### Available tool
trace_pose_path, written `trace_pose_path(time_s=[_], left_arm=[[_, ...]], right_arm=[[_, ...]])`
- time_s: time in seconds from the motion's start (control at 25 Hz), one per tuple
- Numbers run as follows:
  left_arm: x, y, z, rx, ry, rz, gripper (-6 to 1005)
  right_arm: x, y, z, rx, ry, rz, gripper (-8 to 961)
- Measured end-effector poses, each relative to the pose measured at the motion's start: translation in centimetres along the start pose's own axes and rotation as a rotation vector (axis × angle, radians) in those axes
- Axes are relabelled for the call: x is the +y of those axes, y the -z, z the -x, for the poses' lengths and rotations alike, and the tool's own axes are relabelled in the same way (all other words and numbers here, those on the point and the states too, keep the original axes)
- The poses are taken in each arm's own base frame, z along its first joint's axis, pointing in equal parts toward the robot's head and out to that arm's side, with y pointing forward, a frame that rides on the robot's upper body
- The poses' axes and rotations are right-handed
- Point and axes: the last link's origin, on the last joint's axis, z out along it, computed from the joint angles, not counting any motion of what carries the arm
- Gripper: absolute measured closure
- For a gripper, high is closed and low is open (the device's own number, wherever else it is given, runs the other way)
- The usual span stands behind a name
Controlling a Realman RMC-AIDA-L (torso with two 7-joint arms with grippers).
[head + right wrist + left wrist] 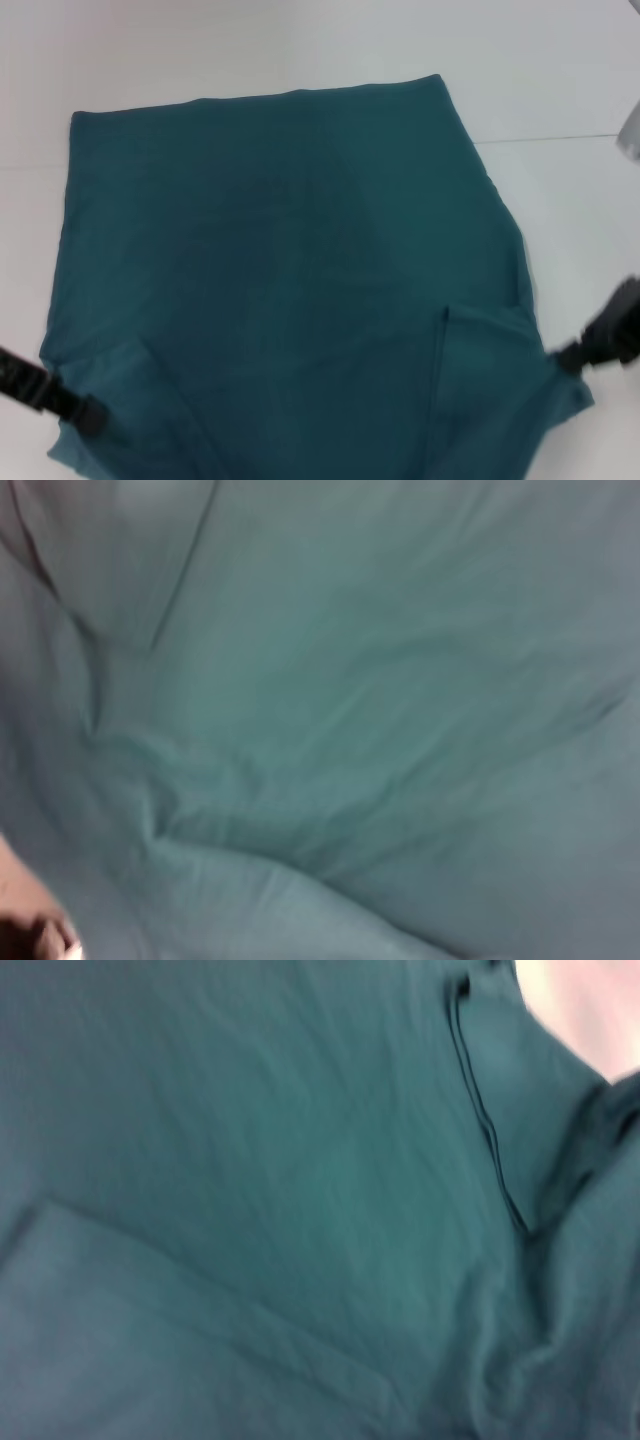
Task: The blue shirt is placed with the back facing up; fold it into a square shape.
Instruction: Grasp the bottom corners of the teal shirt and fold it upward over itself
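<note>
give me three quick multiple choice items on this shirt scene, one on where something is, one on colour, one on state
1. Where is the left pincer?
A. at the shirt's near left corner
B. at the far hem
C. off the table

2. What colour is the blue shirt?
A. red
B. dark teal-blue
C. yellow

3. How does the shirt lie?
A. rolled into a ball
B. hanging from a hook
C. spread out, plain side up, on the white table

Answers: 1 A, the head view shows it at the near left corner, with the right pincer at the near right edge. 2 B, the cloth is teal-blue in all views. 3 C, it covers the table with no lettering showing.
</note>
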Motion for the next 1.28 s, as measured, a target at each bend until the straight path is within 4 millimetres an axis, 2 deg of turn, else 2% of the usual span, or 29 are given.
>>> trace_pose_path(time_s=[0.08, 0.28, 0.4, 0.72, 1.04, 1.28], left_arm=[[-0.2, 0.7, -0.4, 0.043, -0.001, -0.024, 938], [-1.2, 2.0, -1.7, 0.159, -0.001, -0.105, 937], [-1.4, 2.1, -2.6, 0.205, -0.013, -0.13, 937], [-2.1, 2.6, -5.0, 0.342, -0.027, -0.208, 936], [-3.6, 3.3, -6.3, 0.464, -0.009, -0.298, 935], [-4.4, 3.2, -6.7, 0.497, 0.002, -0.333, 934]], right_arm=[[-0.8, 1.1, 0.7, -0.081, -0.024, -0.026, 941], [-2.2, 1.7, 1.9, -0.165, -0.079, -0.098, 941], [-3.0, 1.5, 2.9, -0.196, -0.108, -0.131, 941], [-3.9, 1.0, 5.6, -0.308, -0.12, -0.189, 941], [-5.1, 1.4, 7.1, -0.421, -0.168, -0.271, 941], [-6.2, 1.4, 7.4, -0.489, -0.215, -0.319, 941]])
